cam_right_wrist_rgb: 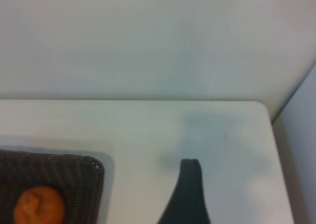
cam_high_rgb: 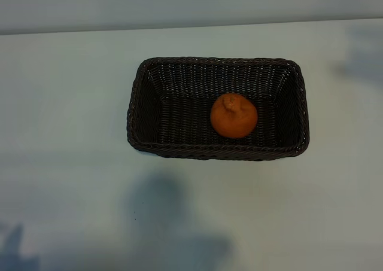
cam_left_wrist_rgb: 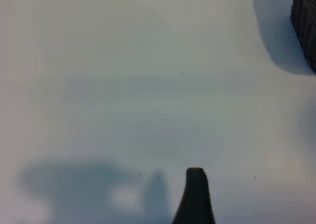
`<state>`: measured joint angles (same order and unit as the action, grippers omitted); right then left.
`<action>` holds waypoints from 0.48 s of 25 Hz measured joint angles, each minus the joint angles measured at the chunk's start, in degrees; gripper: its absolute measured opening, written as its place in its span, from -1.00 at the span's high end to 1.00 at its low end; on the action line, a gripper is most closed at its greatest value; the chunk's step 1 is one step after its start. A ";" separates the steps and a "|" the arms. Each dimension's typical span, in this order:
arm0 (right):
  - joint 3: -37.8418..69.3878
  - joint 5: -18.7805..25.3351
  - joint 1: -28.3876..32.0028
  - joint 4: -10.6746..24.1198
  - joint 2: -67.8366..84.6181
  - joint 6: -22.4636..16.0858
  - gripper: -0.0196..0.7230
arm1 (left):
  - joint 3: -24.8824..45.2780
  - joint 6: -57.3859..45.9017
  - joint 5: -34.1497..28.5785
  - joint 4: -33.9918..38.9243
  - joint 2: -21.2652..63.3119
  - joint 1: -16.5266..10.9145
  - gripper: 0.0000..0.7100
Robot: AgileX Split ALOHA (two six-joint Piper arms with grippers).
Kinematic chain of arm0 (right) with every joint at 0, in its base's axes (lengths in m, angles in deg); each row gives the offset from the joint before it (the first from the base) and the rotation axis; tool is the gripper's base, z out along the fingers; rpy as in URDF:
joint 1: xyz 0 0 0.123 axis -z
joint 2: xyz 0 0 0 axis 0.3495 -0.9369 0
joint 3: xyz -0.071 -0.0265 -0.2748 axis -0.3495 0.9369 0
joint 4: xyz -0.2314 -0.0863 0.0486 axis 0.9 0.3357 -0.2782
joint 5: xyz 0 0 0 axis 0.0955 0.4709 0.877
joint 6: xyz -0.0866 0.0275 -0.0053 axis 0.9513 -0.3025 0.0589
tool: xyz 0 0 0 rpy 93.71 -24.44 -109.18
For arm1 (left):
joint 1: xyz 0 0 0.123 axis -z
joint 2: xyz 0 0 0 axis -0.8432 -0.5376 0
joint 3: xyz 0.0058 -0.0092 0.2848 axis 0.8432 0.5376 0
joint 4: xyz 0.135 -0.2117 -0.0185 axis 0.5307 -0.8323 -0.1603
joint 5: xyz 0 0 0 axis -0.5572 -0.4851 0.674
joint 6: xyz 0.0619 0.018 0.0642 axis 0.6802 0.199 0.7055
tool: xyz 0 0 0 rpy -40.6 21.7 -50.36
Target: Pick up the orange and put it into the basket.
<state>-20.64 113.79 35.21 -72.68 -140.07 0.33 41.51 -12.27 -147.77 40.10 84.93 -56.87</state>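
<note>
The orange (cam_high_rgb: 233, 115) lies inside the basket (cam_high_rgb: 139, 103), on its woven floor toward the right end, knob turned up, close to the near long wall. The basket stands on the white bench (cam_high_rgb: 66, 103), about midway across it and nearer the far edge than the near one. The exterior view shows basket and fruit whole but neither arm, only soft shadows on the bench at the near side. The right wrist view gives what that view lacks: one dark fingertip of the right hand (cam_right_wrist_rgb: 190, 184), held over bare bench beside the basket's corner, apart from the orange, with the bench's far corner and edge beyond; its fingers stand spread and carry nothing. The left wrist view shows a single fingertip of the left hand (cam_left_wrist_rgb: 196, 194) over empty bench, a sliver of basket wall at one corner; it too is spread, holding nothing.
</note>
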 joint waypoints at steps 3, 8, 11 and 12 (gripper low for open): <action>4.58 -0.63 0.00 0.60 5.23 0.75 -0.66 | 0.00 0.00 0.00 0.00 0.00 0.00 -0.67; 15.35 -2.58 0.00 1.01 13.10 1.09 -0.66 | 0.00 -0.06 0.00 0.00 0.00 0.00 -0.67; 19.74 -5.30 -0.54 1.68 19.34 1.14 -0.66 | 0.00 -0.06 0.00 0.00 0.00 0.00 -0.67; 21.12 -6.04 -1.38 2.04 21.56 1.20 -0.66 | 0.00 -0.06 0.00 0.00 0.00 0.00 -0.67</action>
<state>0.48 107.76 33.83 -70.63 -118.51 1.53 41.51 -12.33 -147.77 40.10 84.93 -56.87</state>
